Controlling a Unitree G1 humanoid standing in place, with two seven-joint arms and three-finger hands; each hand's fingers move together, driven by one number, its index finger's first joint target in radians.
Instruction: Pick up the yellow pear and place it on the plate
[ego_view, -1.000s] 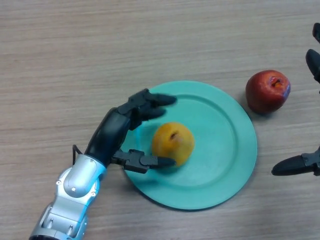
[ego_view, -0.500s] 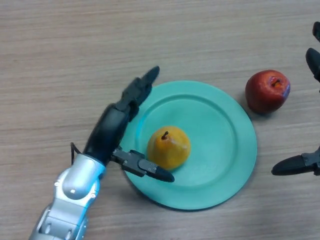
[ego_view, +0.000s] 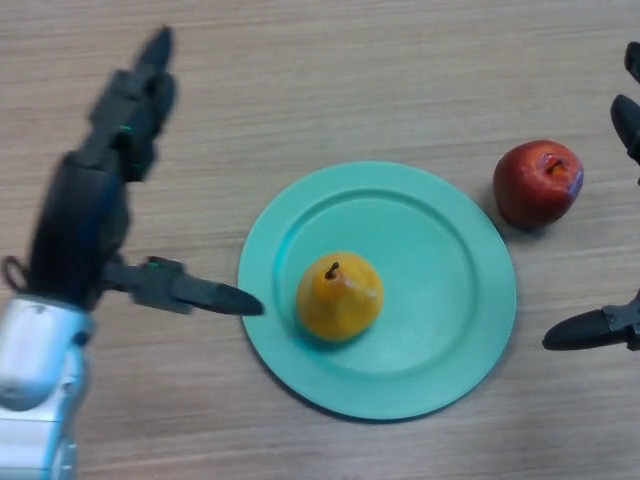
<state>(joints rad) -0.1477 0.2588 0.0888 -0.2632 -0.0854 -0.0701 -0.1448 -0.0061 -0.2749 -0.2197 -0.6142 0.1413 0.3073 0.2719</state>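
Two fruits showed on the wooden table (ego_view: 330, 70): the yellow pear (ego_view: 339, 297) and a red apple (ego_view: 538, 183). The yellow pear sat upright on the teal plate (ego_view: 440, 290), a little left of the plate's middle and toward its near side, with its short dark stem pointing up. Nothing touched the pear; it rested free on the plate's flat inner surface. The left hand (ego_view: 85, 215) was released, holding nothing, and stood over the table to the left of the plate, apart from the pear. Its fingers (ego_view: 135, 95) were stretched out straight, pointing toward the far edge of the table, while its thumb (ego_view: 190, 293) reached out sideways toward the plate, its tip ending just at the plate's left rim; whether it touched the rim could not be told. The silver forearm of that arm came in from the lower left corner of the head view. The red apple lay on the table just beyond the plate's upper right rim, off the plate, close to it. The right hand (ego_view: 600, 326) showed only in part at the right edge of the view, one dark finger pointing left near the plate's right side and other fingers higher up beside the apple; its state could not be told.
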